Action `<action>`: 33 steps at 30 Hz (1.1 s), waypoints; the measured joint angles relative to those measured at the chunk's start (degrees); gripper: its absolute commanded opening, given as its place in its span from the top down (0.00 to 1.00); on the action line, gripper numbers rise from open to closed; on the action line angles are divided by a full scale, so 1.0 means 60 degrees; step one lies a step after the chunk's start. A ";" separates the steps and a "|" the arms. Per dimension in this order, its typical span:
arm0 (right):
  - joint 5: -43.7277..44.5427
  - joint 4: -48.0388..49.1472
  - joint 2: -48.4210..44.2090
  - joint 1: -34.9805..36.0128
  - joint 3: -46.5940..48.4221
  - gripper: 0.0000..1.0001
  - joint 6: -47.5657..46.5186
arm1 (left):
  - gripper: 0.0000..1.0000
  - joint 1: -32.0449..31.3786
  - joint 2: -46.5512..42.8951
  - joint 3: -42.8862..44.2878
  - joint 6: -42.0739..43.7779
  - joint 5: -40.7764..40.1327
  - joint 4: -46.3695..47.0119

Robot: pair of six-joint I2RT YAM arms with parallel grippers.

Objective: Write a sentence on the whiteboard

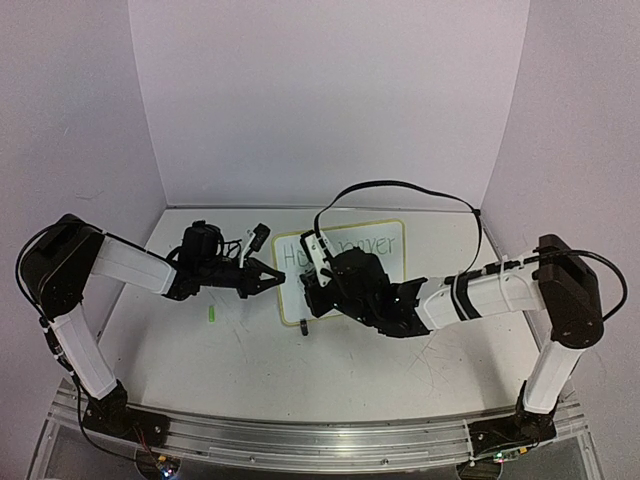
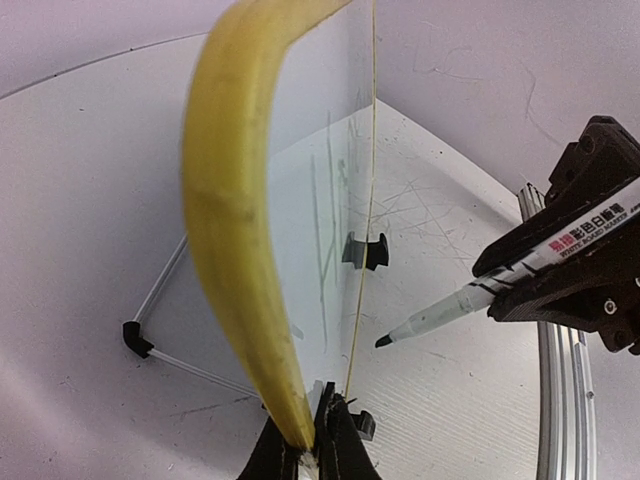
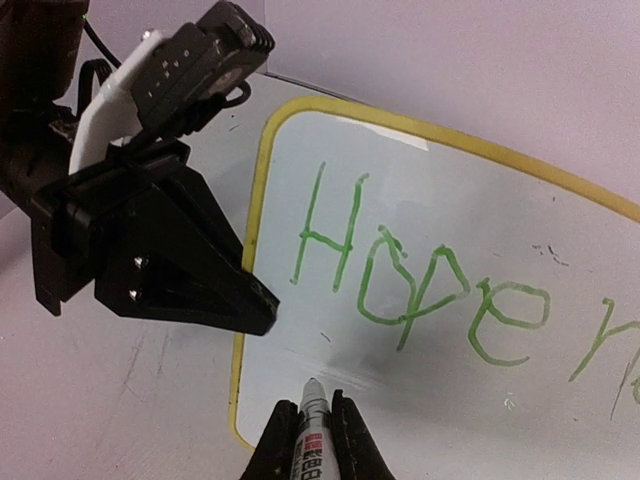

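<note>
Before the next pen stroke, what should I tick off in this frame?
1. Grip of the left end effector on the yellow rim of the whiteboard: ok.
2. Grip of the right end effector on the marker: ok.
3. Cap off, tip exposed: ok.
4. Tip touching the board surface: cannot tell; the left wrist view suggests a small gap.
5. Bare white space under "Hope" of the sentence for a second line: ok.
6. First line finished: cannot tell; the right arm covers part of it in the top view.
</note>
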 measured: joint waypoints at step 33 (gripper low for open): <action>0.1041 0.0101 0.0541 0.0095 0.0412 1.00 0.0177 | 1.00 -0.0036 -0.0007 0.0024 0.0057 -0.0092 -0.0075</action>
